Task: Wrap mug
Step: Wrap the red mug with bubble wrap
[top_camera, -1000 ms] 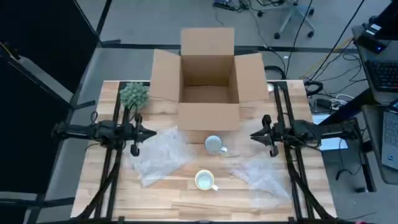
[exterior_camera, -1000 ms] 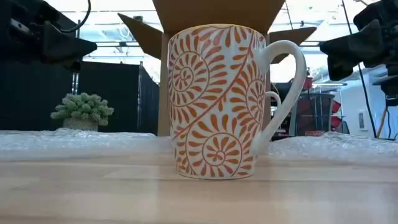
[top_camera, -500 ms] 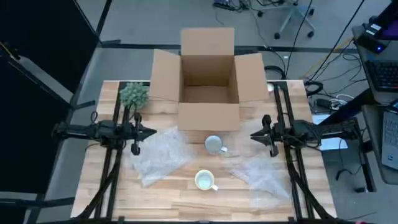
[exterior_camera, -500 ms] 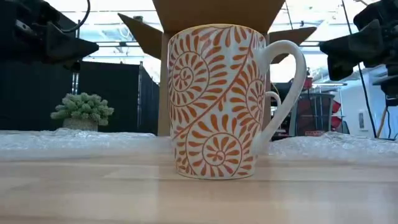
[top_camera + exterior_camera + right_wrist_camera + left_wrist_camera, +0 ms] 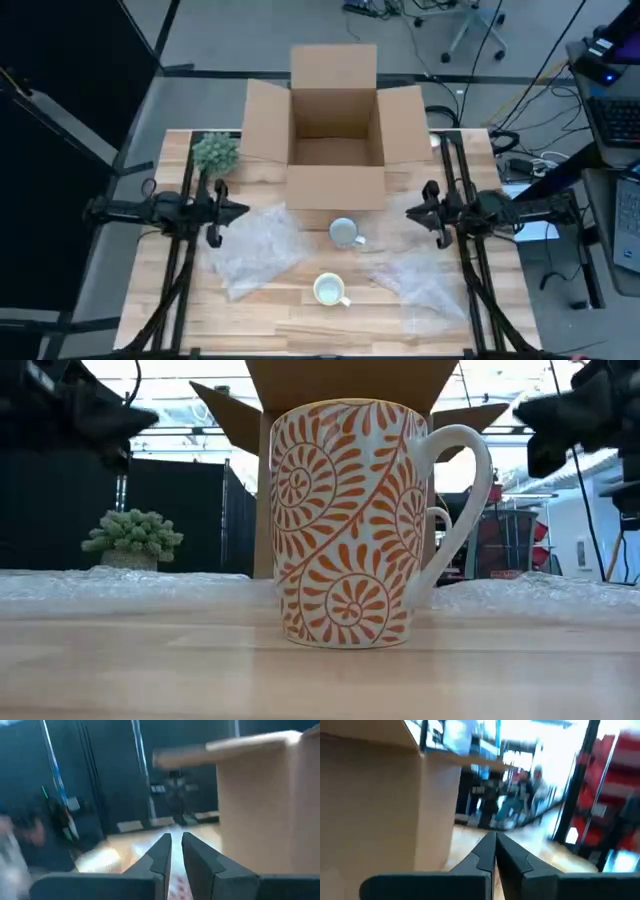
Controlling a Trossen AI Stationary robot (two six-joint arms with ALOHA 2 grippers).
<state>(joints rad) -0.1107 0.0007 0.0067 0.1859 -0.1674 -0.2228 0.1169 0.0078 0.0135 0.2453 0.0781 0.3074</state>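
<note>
An open brown cardboard box (image 5: pixel 335 140) stands at the far side of the light wooden bench (image 5: pixel 290 320), with its four flaps spread out. I take this box as my landmark. A small green plant in a pot (image 5: pixel 215 153) stands just beside its left flap.

In front of the box, near its front wall, a pale grey mug (image 5: pixel 345 233) stands on the bench. Further from the box, on the same line, stands a white mug with an orange spiral pattern (image 5: pixel 355 525); its handle points to my right side. In the low view this mug hides most of the box and the grey mug behind it.

Two sheets of clear bubble wrap lie flat on the bench. The left sheet (image 5: pixel 255 250) lies in front of the box's left corner, and the right sheet (image 5: pixel 425 280) lies in front of its right corner. The orange mug stands between them, on bare wood.

My left hand (image 5: pixel 243 211) hangs above the bench at the left front corner of the box, with its fingers pressed together. My right hand (image 5: pixel 410 213) hangs at the right front corner, with its fingers almost together and only a narrow gap. Both mugs are between my hands and well apart from them.
</note>
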